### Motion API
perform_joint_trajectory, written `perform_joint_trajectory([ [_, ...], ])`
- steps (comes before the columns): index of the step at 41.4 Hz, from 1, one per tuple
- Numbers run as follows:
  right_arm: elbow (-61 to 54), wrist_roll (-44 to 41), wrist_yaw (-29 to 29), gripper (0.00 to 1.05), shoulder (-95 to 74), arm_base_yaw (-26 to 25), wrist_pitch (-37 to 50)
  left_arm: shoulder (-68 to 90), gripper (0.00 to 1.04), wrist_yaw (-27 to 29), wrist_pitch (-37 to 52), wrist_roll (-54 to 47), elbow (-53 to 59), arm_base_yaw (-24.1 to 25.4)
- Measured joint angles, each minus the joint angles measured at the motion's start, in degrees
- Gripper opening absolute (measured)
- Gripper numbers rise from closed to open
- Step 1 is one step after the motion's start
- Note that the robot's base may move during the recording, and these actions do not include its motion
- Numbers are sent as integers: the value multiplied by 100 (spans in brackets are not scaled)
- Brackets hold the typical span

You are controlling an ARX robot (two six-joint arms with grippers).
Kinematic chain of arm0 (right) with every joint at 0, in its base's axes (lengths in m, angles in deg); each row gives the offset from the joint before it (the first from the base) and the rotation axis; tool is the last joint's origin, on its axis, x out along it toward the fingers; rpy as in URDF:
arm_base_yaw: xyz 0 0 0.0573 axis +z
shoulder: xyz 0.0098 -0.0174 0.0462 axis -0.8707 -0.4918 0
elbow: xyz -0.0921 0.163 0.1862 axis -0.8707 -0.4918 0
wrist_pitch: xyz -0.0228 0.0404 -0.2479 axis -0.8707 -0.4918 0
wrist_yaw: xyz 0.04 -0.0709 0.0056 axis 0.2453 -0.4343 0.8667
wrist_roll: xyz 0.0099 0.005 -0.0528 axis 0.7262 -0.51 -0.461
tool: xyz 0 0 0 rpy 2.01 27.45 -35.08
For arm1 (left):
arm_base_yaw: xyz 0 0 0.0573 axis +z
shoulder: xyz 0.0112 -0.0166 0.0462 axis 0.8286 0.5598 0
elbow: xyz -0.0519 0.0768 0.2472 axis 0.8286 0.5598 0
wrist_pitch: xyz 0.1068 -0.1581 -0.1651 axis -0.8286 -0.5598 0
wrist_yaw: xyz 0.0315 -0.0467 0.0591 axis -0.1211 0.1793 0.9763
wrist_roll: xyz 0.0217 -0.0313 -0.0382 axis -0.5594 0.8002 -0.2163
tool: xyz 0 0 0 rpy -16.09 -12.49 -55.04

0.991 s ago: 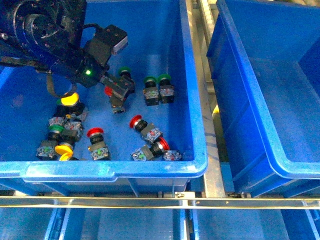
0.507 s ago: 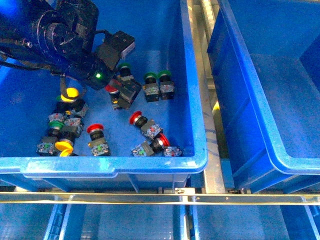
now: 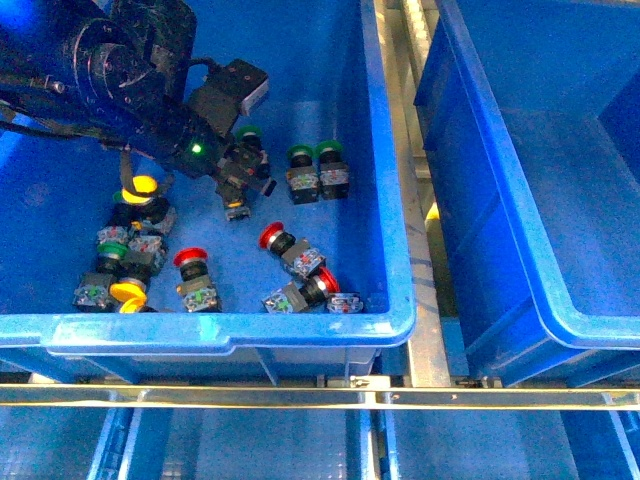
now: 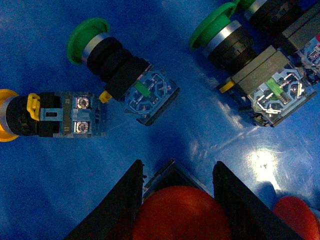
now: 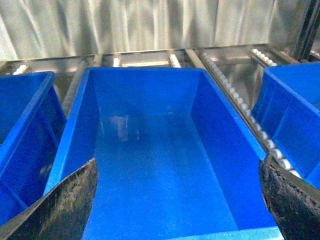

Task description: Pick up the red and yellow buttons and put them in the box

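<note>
Left wrist view shows the left claw (image 4: 177, 170) clamped on a red button (image 4: 175, 212), with a black finger (image 4: 122, 200) pressed against each side of the round cap. In the front view that claw sits low in the near bin (image 3: 395, 300) among the loose switches: more red caps (image 3: 272, 238), yellow caps (image 3: 141, 188) and unwanted green-capped switches (image 3: 300, 156). The box (image 3: 470, 190) stands just beside that bin, on the robot's right, with nothing visible inside. The right claw (image 5: 178, 161) hangs above a bare blue box with its fingers spread wide, holding nothing. These switches look light and rigid. A smooth domed cap could slip or twist, so I'd guess the squared black body gives a surer hold.
</note>
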Motion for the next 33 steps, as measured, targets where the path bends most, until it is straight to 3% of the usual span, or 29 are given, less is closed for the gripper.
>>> perform_joint_trajectory([
  [10, 0, 0, 0, 98, 0, 0, 0, -144, 34, -83, 7, 446, 177, 74],
  [23, 0, -2, 0, 98, 0, 0, 0, -1707, 34, -984, -382, 2155, 1298, 468],
  [33, 0, 0, 0, 98, 0, 0, 0, -2282, 34, -1526, -839, 2920, 1932, 570],
])
